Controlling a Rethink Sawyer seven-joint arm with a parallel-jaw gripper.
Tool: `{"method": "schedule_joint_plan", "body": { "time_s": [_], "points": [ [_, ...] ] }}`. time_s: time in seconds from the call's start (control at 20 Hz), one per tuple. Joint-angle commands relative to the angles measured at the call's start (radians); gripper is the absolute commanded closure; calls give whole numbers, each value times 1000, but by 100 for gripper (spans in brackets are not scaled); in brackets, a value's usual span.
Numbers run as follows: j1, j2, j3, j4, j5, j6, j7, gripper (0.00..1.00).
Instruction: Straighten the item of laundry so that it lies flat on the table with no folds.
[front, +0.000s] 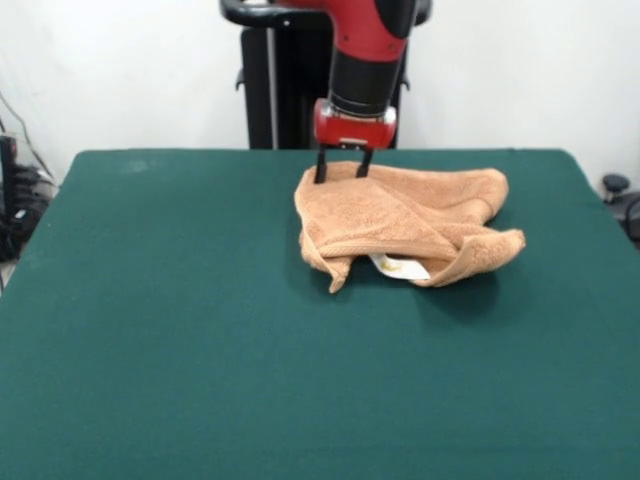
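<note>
At the far side of the table (150, 330), right of its middle in the front view, the towel (400, 220) lies crumpled, with a flap doubled over its left part and its near right corner curled up, so that a white label (398, 266) peeks out from under the fold. The gripper (341, 167) hangs from the red arm straight down over the towel's far left corner, its two dark fingers (321, 166) spread apart with nothing between them, tips at about the level of the cloth's edge. That placement reads as a reach for a corner, since pulling a corner outward would best open the fold. The bulk of the towel lies nearer the camera and to the picture's right of the gripper.
</note>
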Motion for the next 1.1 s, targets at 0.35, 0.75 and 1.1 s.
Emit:
{"method": "schedule_joint_plan", "body": {
  "time_s": [0.35,0.75,1.1],
  "points": [
    [-10,16,48,-13,4,-60,213,0],
    [-12,24,52,-14,0,-71,214,0],
    [-10,35,52,-20,5,-74,216,0]
  ]
}}
